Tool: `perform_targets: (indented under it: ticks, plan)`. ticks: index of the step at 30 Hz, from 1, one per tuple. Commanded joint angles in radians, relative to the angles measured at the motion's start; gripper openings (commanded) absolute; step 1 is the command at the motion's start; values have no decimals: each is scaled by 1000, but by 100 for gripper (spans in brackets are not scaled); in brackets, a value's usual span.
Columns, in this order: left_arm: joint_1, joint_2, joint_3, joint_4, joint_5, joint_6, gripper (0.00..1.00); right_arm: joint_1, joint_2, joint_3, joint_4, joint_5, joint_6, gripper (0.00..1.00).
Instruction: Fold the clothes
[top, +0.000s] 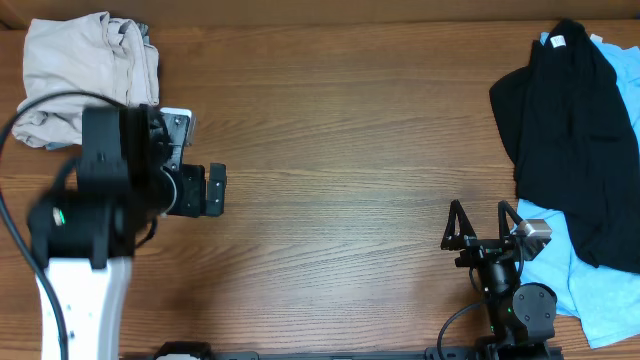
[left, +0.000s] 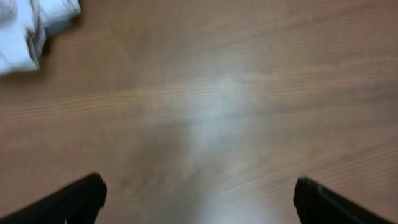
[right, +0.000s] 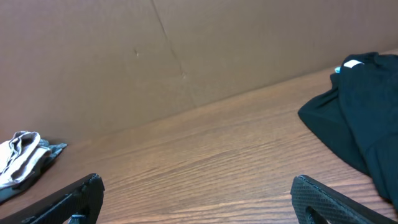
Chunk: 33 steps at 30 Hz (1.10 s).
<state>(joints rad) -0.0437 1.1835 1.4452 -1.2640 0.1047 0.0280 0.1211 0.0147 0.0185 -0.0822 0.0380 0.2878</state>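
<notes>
The pale beige shorts (top: 85, 70) lie folded in a bundle at the table's far left corner; they also show in the left wrist view (left: 28, 28) and small in the right wrist view (right: 25, 158). A black garment (top: 575, 130) lies spread at the far right, over a sky-blue top (top: 570, 280); the black garment also shows in the right wrist view (right: 357, 118). My left gripper (top: 215, 189) is open and empty over bare wood, right of the shorts. My right gripper (top: 482, 226) is open and empty near the front edge, left of the blue top.
The wooden table (top: 350, 150) has a brown cardboard wall (right: 155, 56) along its far side. The right arm's base (top: 520, 310) stands at the front edge.
</notes>
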Motion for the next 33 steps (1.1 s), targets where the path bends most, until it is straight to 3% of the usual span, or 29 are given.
perform_targets:
  ticks: [1, 8, 15, 27, 33]
  plan:
    - [6, -167, -223, 212, -34, -3, 100, 2, -12, -10, 4, 10, 0, 100]
    - [6, -515, -741, 863, -26, -2, 100, 2, -12, -10, 4, 10, 0, 100]
    - [6, -819, -1135, 1205, -26, -3, 100, 2, -12, -10, 4, 10, 0, 100]
    - [29, -1133, -1430, 1276, -59, -3, 100, 2, -12, -10, 4, 10, 0, 100]
    - [53, -1181, -1440, 1188, -54, -8, 100, 2, -12, -10, 4, 10, 0, 100]
